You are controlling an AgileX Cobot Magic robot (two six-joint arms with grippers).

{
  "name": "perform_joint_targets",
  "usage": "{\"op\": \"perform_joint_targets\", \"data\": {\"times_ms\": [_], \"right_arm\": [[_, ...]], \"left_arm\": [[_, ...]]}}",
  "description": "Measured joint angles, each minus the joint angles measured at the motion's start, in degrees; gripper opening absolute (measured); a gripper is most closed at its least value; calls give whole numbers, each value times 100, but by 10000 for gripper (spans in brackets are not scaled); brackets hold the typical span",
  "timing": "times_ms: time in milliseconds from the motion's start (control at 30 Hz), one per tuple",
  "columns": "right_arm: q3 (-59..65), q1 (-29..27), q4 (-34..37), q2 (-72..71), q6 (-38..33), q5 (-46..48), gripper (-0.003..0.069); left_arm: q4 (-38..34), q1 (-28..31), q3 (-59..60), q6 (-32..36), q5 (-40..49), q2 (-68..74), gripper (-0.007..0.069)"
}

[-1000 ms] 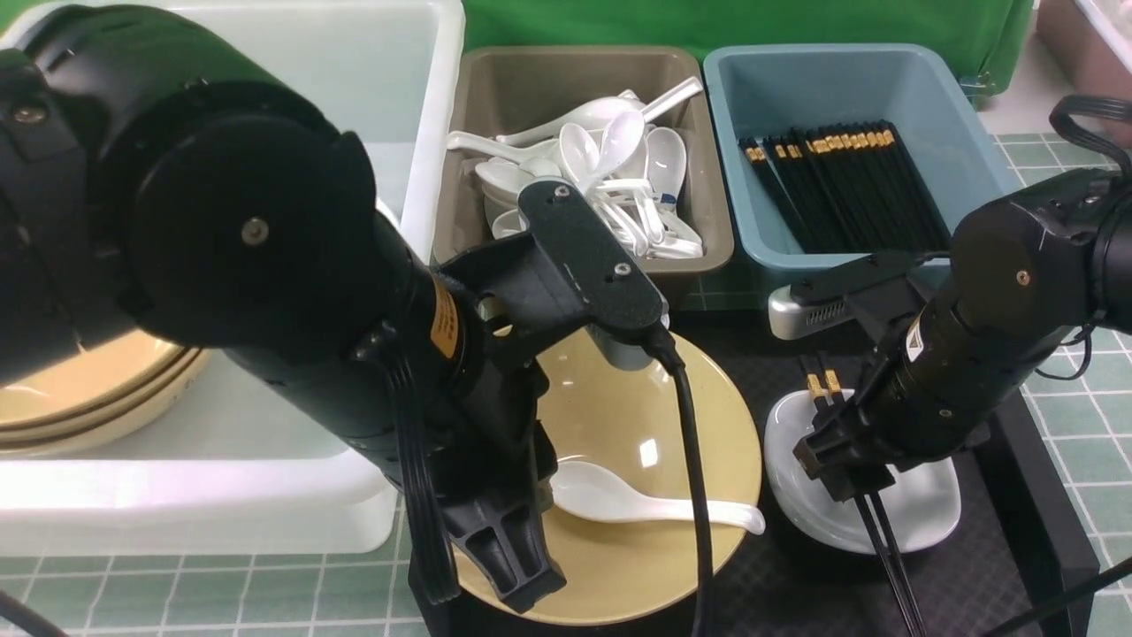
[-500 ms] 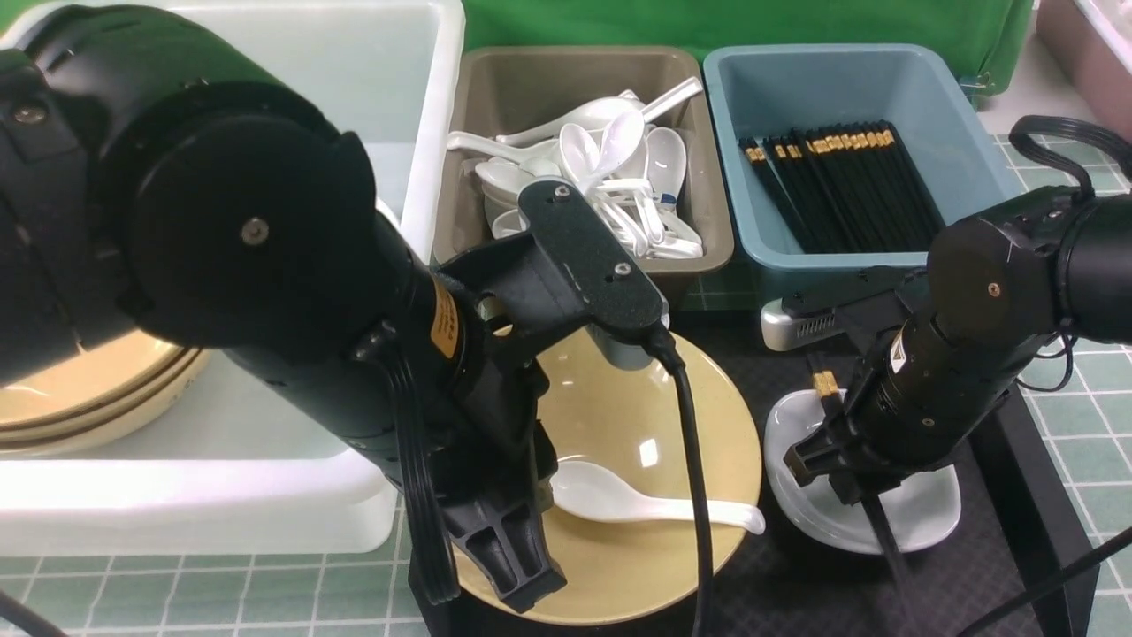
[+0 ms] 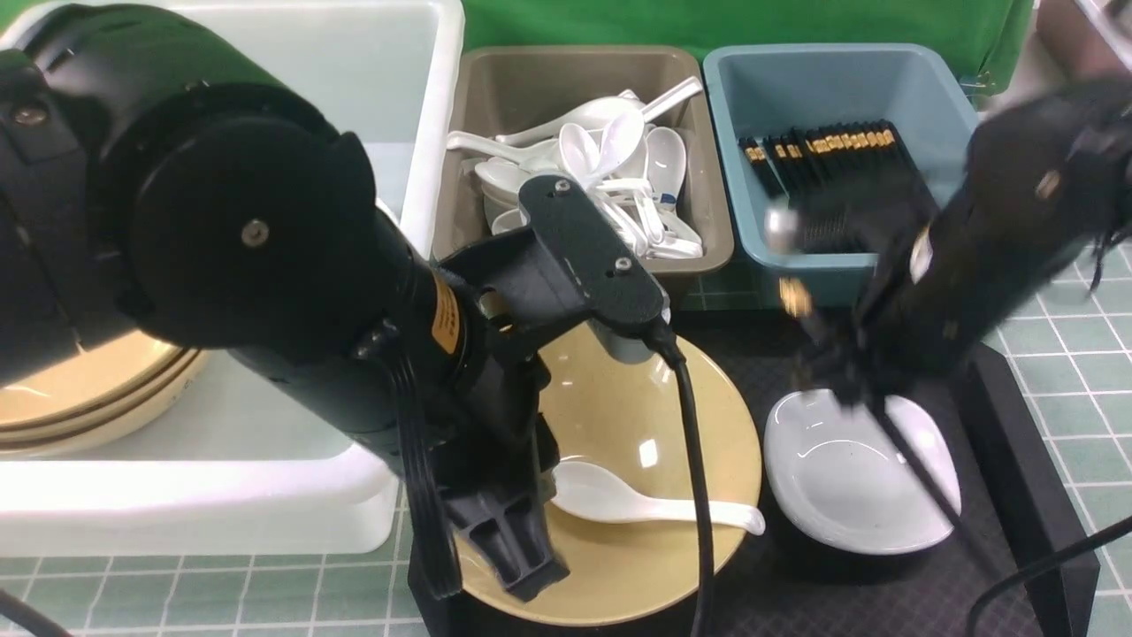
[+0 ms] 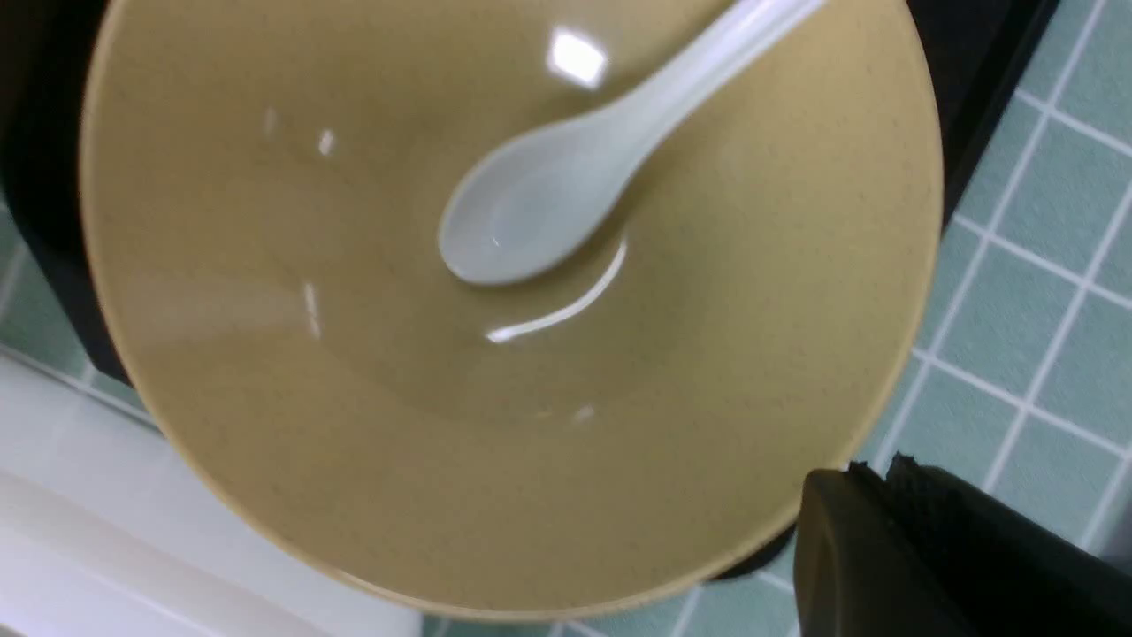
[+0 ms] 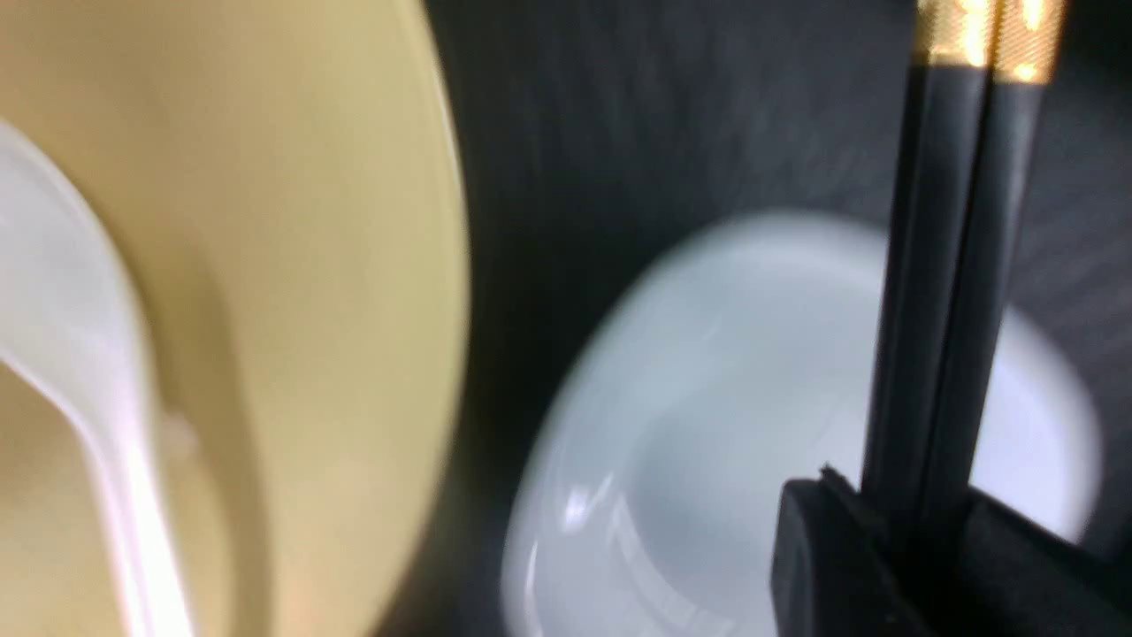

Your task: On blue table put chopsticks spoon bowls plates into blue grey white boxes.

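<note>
Since the earlier frame, my right end effector has risen from the plate together with the chopsticks; my left arm has stayed almost in its place. The right one is pinching both chopsticks side by side, and they hang above the plate. My left end effector is pressed together, with nothing in it, over the near part of the bowl.

The chopsticks should be light and stiff, but glossy, so they may roll or slip against each other. I judge that the hold should be near their middle, firm and level. The spoon lies in the bowl; it is probably slippery and breakable, and the handle is the better place to take it. The bowl and the plate, both on the tray, I would take by the rim.

Farther away is the blue box, where other chopsticks lie in a row. I think these two must go there next, laid parallel.
</note>
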Motion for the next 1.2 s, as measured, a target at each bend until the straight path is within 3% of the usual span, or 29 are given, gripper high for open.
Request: {"op": "perform_joint_targets", "data": {"times_ms": [133,300,433,600,800,1067,1200], "right_arm": [[-743,-43,-214,-47,-10,-2,169],[-1794,-357,-269,185,-10,-223,169],[-2442,-730,-281,644,17,-747,169],[-2966,-1125,-285,1423,441,-1584,169],[-3363,-1392,-285,2287,501,-2052,169],[-3701,-1493,-285,3270,596,-2077,174],[-3757,-1497,-285,3371,660,-1845,211]], "left_arm": [[35,44,-14,-88,-662,0,2],[35,511,-599,-624,-1519,197,2],[35,956,-1205,-774,-1982,478,2],[48,1067,-1347,-793,-2615,589,2],[41,1067,-1358,-793,-2618,610,2],[47,1067,-1358,-788,-2012,615,2],[81,1067,-1358,-771,-1780,615,2]]}}
